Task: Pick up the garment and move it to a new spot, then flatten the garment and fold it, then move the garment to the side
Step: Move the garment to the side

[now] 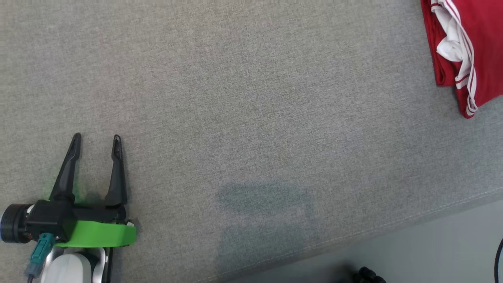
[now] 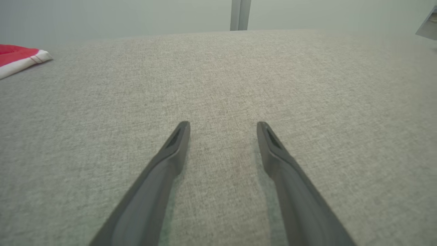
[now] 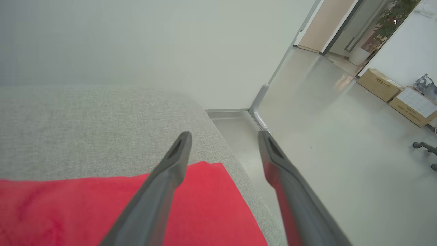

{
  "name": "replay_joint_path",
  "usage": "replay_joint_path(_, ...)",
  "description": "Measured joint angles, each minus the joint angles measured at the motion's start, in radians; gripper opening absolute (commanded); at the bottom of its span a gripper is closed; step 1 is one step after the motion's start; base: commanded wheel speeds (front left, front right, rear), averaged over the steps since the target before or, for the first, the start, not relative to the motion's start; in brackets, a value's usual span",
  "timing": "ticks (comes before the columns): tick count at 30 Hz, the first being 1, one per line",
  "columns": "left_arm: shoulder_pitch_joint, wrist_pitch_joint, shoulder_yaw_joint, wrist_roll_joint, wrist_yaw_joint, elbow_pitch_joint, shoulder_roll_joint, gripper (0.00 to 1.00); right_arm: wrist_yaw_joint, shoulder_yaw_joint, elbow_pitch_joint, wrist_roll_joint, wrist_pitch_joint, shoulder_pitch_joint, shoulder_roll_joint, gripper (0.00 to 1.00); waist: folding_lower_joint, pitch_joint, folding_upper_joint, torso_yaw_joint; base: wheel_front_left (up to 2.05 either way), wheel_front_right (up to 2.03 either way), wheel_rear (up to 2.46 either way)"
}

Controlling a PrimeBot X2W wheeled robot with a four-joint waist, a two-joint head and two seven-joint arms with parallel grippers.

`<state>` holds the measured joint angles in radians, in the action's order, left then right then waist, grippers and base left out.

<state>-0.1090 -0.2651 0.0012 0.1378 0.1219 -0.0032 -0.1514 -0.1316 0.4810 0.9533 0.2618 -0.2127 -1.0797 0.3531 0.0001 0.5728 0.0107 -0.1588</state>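
Garment (image 1: 483, 47): red with white stripes, folded, lodged at the far right corner of the cloth-covered desk (image 1: 235, 98). Its long axis runs near-to-far along the right edge.

Right fingers (image 3: 177, 153): spread, clasping nothing. We log the red cloth directly beneath and behind them, their tips past its edge toward the desk corner.

Left fingers (image 1: 68, 169): likewise parted and empty, near the left edge, well apart from the garment. The right arm is plainly nearer.

Surroundings: floor (image 3: 324, 136) beyond the desk edge; cardboard boxes (image 3: 379, 83) and chair castors (image 3: 425, 147) well apart.

We judge the set-aside step finished or nearly so. Nothing obstructs a lift clear.
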Motion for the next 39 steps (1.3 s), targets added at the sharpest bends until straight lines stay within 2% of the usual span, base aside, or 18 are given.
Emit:
replay_joint_path(5, 0.007, 0.001, 0.013, 0.006, 0.000, 0.035, 0.021, 1.00, 0.000, -0.037, -0.135, 0.032, -0.044, 0.057, -0.063, 1.00, 0.0000, -0.059, 0.0000, -0.004, 0.00, 0.00, 0.00)
replay_joint_path(9, 0.029, 0.001, 0.036, 0.019, 0.001, 0.074, 0.043, 1.00, 0.000, -0.120, -0.299, -0.035, -0.049, 0.156, -0.124, 1.00, 0.0000, -0.123, 0.0000, -0.007, 0.00, 0.00, 0.00)
replay_joint_path(13, 0.054, 0.001, 0.068, 0.038, 0.001, 0.108, 0.065, 1.00, 0.000, -0.194, -0.500, -0.140, -0.050, 0.332, -0.145, 1.00, -0.0001, -0.197, 0.0000, -0.003, 0.00, 0.00, 0.00)
replay_joint_path(19, 0.107, 0.001, 0.112, 0.048, 0.000, 0.140, 0.084, 1.00, 0.000, -0.305, -0.682, -0.240, -0.050, 0.628, -0.183, 1.00, -0.0002, -0.308, 0.0000, 0.014, 0.00, 0.00, 0.00)
replay_joint_path(26, 0.145, 0.001, 0.130, 0.047, 0.000, 0.163, 0.095, 1.00, 0.000, -0.372, -0.761, -0.265, -0.050, 0.842, -0.237, 1.00, -0.0002, -0.411, 0.0000, 0.044, 0.00, 0.00, 0.00)
replay_joint_path(32, 0.193, 0.001, 0.155, 0.059, 0.000, 0.200, 0.098, 1.00, 0.000, -0.421, -0.758, -0.250, -0.050, 0.956, -0.277, 1.00, -0.0002, -0.486, 0.0000, 0.066, 0.00, 0.00, 0.00)
replay_joint_path(39, 0.222, 0.001, 0.157, 0.054, -0.009, 0.254, 0.100, 1.00, 0.000, -0.421, -0.741, -0.237, -0.050, 1.056, -0.297, 1.00, -0.0002, -0.560, 0.0000, 0.085, 0.00, 0.00, 0.00)
